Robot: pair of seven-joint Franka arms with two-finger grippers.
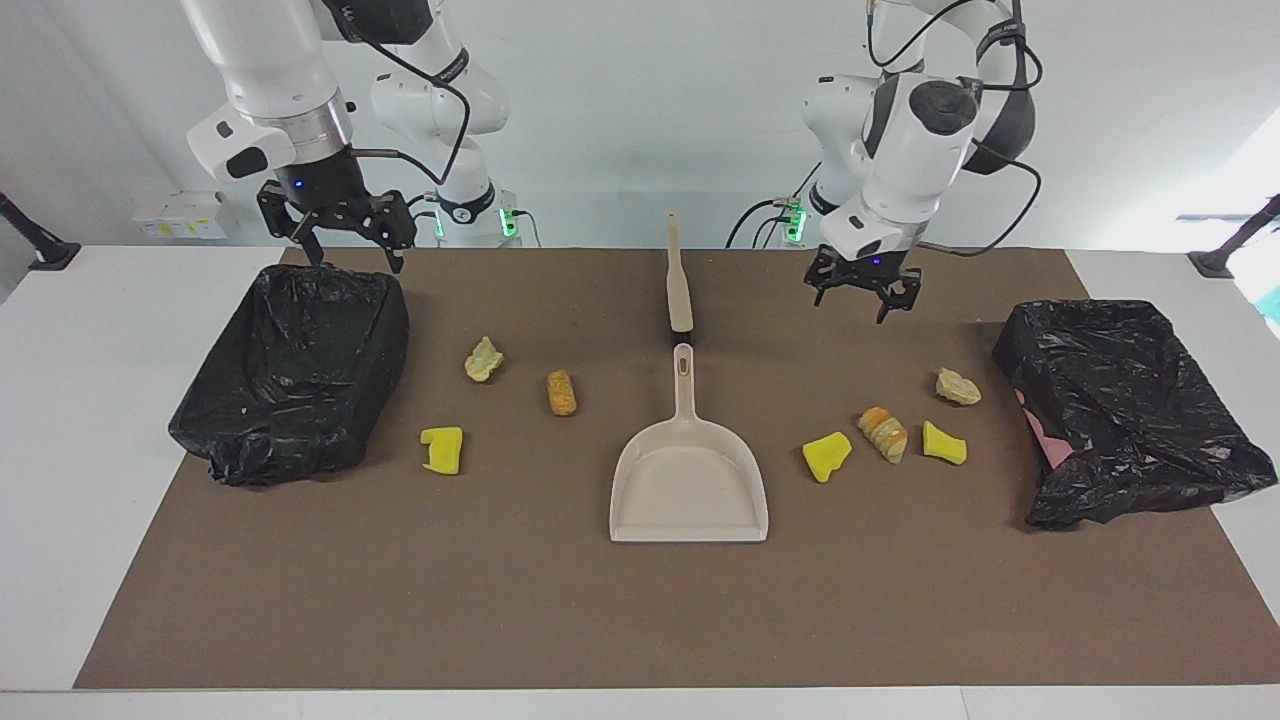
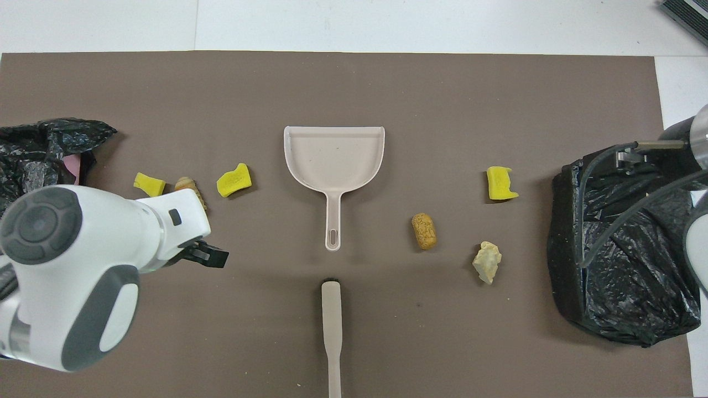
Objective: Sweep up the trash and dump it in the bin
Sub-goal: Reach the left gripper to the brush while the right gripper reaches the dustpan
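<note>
Two arms poised over a desk (image 1: pixel 130 450) strewn with trash, dustpan and brush untouched.

On the brown mat (image 1: pixel 640 620) a beige dustpan (image 1: pixel 689 480) lies in the middle, its handle pointing toward the robots at a beige brush (image 1: pixel 679 280) lying just nearer to them. Trash lies to both sides: a yellow sponge chunk (image 1: pixel 442 449), a pale lump (image 1: pixel 484 359) and an orange-brown bit (image 1: pixel 562 393) toward the right arm's end; two yellow chunks (image 1: pixel 826 456), a bread-like bit (image 1: pixel 883 433) and a pale lump (image 1: pixel 957 387) toward the left arm's end. A black-lined bin (image 1: pixel 295 370) sits at the right arm's end, another (image 1: pixel 1120 410) at the left arm's. The right gripper (image 1: pixel 340 235) hovers over its bin's nearer edge, jaws released and empty. The left gripper (image 1: pixel 862 290) hangs above the mat near the pale lump, jaws spread, holding nothing.
</note>
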